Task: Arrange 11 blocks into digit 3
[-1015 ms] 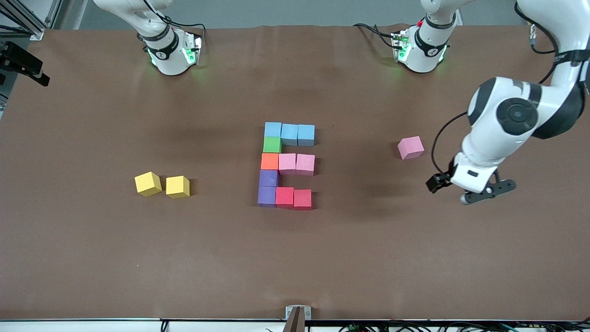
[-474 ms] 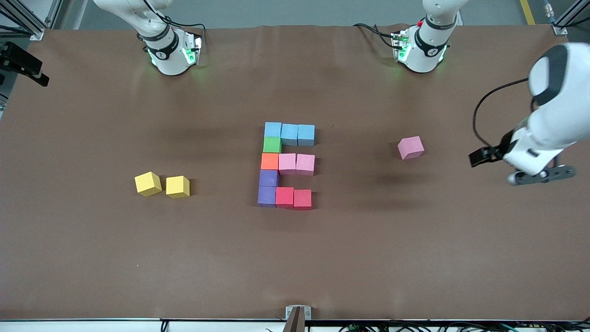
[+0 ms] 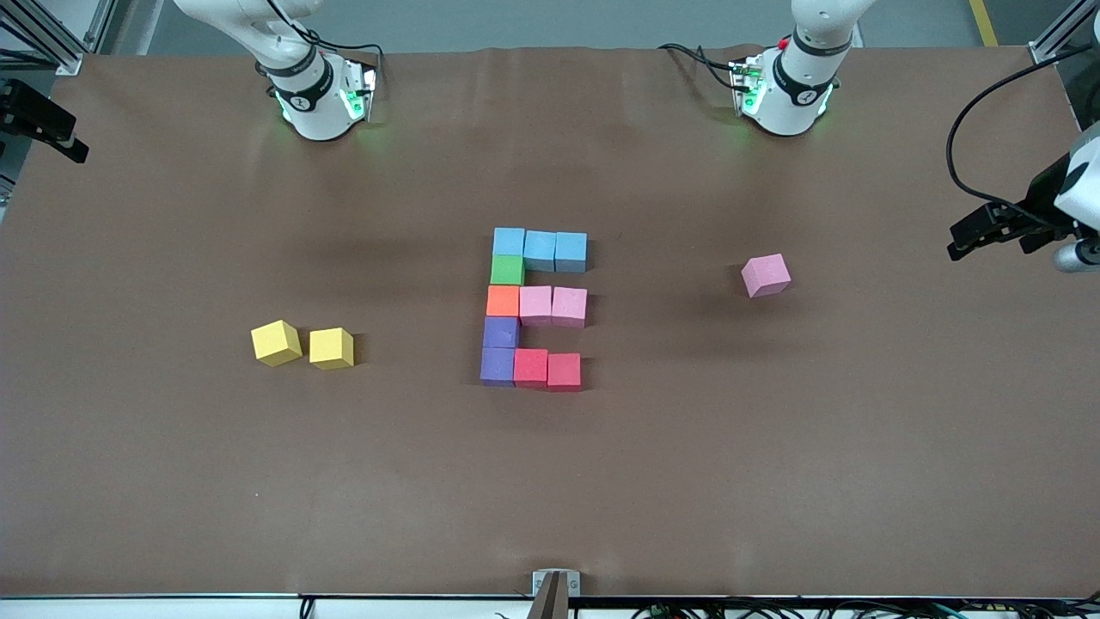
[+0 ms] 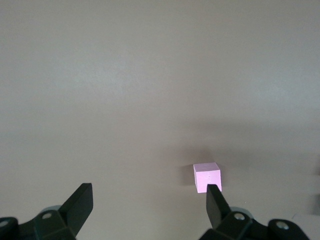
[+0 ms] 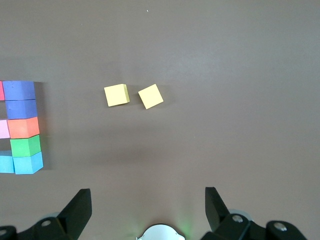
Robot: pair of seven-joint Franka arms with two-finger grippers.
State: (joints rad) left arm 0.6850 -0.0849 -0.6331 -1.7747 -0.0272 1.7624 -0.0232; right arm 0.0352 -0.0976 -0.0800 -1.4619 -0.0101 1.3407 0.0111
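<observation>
Digit 3 (image 3: 534, 308) sits mid-table; you have both grippers, left (image 4: 148, 200) and right (image 5: 147, 205), spread apart, empty.

The brown bench (image 3: 773, 481) carries the digit 3 (image 3: 534, 307) of touching blocks at its middle, a lone pink block (image 3: 766, 275) toward the left arm's end, and two yellow cubes (image 3: 302, 344) toward the right arm's end.

On the brown worktop (image 3: 172, 481), eleven matte foam cubes form a blocky figure (image 3: 534, 308): a light blue bar, a pink bar and a red bar joined by a green-orange-purple column (all touching). A lone pink foam cube (image 3: 766, 275) lies toward the left arm's end, two yellow foam cubes (image 3: 302, 344) toward the right arm's.
</observation>
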